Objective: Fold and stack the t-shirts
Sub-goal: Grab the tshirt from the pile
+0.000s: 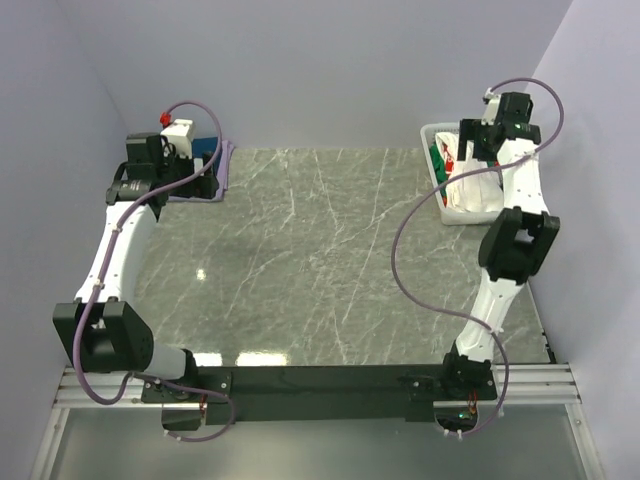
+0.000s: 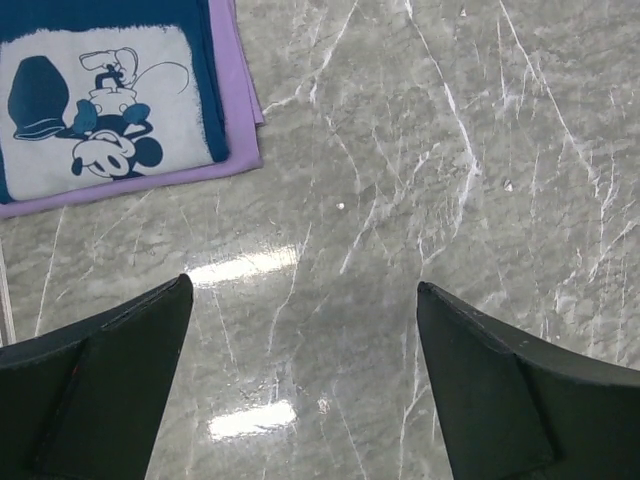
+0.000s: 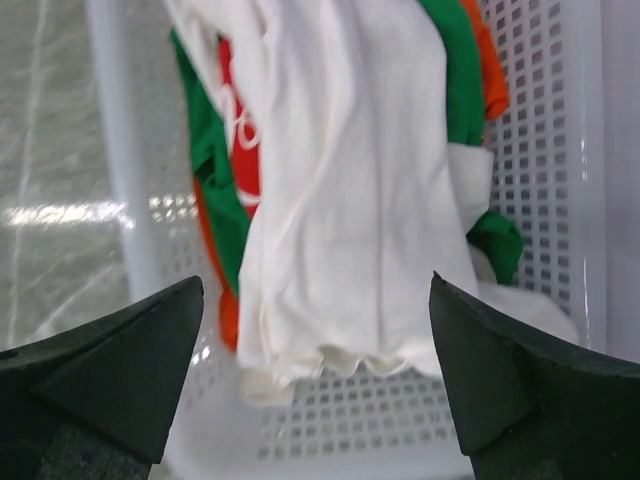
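A folded navy t-shirt point(image 2: 205, 90) with a white cartoon print lies on a folded purple shirt point(image 2: 243, 120) at the table's far left; the stack also shows in the top view point(image 1: 212, 157). My left gripper point(image 2: 305, 290) is open and empty above bare marble beside that stack, and it shows in the top view point(image 1: 203, 177). A large white t-shirt point(image 3: 350, 200) lies crumpled in the white lattice basket point(image 3: 540, 180) over green shirts point(image 3: 215, 190) and orange cloth point(image 3: 485, 60). My right gripper point(image 3: 315, 285) is open above the white shirt's hem, holding nothing.
The basket point(image 1: 470, 214) stands at the far right of the grey marble table point(image 1: 320, 260), close to the right wall. The right arm point(image 1: 515, 240) reaches up along the right edge. Walls close in the left, back and right.
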You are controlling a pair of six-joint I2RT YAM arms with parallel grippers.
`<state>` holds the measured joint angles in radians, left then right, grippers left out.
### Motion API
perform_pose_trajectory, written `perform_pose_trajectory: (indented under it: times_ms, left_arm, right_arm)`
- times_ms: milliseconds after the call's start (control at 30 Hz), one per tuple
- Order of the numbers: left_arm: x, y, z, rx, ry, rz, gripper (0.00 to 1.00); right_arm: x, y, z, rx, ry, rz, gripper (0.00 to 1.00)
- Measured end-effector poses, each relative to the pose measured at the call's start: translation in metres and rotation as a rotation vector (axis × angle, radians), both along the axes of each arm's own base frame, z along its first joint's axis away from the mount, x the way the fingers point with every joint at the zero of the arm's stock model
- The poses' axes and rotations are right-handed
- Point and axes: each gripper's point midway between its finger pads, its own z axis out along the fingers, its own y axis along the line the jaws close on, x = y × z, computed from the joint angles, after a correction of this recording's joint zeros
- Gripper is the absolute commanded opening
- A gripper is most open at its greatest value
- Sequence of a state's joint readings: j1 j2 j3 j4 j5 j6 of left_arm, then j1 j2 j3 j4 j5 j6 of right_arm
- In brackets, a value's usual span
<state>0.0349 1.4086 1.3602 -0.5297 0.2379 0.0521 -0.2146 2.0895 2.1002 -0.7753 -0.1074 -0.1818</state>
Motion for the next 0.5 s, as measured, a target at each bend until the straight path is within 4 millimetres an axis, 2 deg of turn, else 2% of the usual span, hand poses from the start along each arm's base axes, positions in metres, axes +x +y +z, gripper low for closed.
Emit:
perform_pose_trajectory:
  times_ms: [100,233,333,367,467,500]
  left_arm:
    - [0.003,0.0,-0.004,0.001,0.013,-0.002,0.99]
    - [0.002,0.001,-0.012,0.01,0.037,-0.006,0.99]
    - [0.002,0.001,-0.016,0.015,0.039,-0.006,0.99]
    - [0.001,0.002,-0.019,0.017,0.047,-0.006,0.99]
    - [-0.003,0.003,-0.029,0.022,0.073,-0.004,1.0]
    - [-0.004,0.003,-0.03,0.023,0.077,-0.003,0.99]
  right_arm:
    - [0.026,-0.013,-0.019,-0.02,0.006,-0.018,1.0]
    - [0.032,-0.019,-0.057,-0.033,0.07,-0.024,0.97]
    - [0.032,-0.022,-0.079,-0.038,0.109,-0.031,0.84]
    - [0.033,-0.022,-0.084,-0.038,0.115,-0.032,0.73]
    - [0.036,-0.023,-0.096,-0.037,0.127,-0.036,0.51]
    - [0.036,-0.024,-0.1,-0.039,0.132,-0.035,0.34]
